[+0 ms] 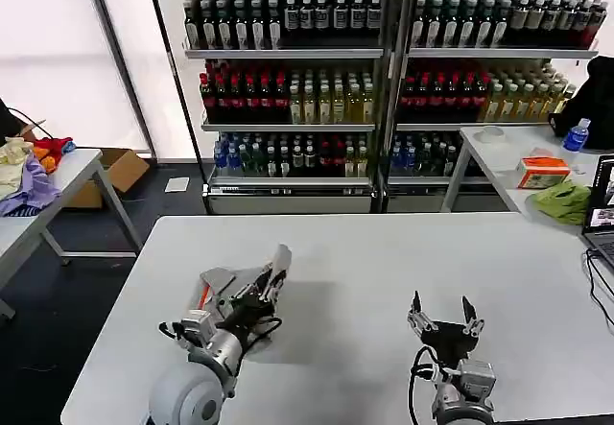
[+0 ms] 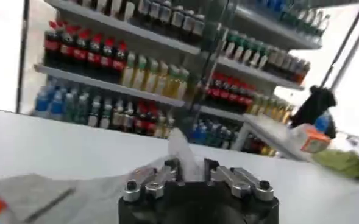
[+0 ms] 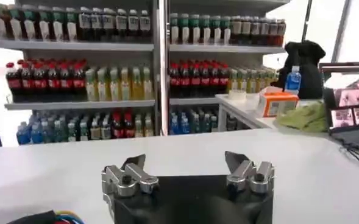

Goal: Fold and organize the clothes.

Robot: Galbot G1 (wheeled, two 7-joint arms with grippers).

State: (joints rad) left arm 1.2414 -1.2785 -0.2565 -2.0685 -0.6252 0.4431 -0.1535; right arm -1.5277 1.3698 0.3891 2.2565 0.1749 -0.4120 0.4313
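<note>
A light grey shirt (image 1: 223, 281) with an orange-red stripe is bunched up under my left gripper, near the front left of the white table (image 1: 365, 262). My left gripper (image 1: 267, 289) is shut on a fold of it, and a tip of cloth sticks up past the fingers. In the left wrist view the grey shirt (image 2: 39, 193) drapes beside the left gripper (image 2: 191, 168), with a strip of it pinched between the jaws. My right gripper (image 1: 443, 316) hovers open over the table's front right with nothing in it. The right wrist view shows this right gripper (image 3: 185, 163) with jaws wide apart over bare tabletop.
Shelves of bottled drinks (image 1: 384, 70) stand behind the table. A side table (image 1: 67, 180) on the left holds lavender and red fabrics. At the right, another table (image 1: 499, 161) carries a lime-green cloth (image 1: 564, 200), an orange box, a water bottle and a laptop (image 1: 602, 209).
</note>
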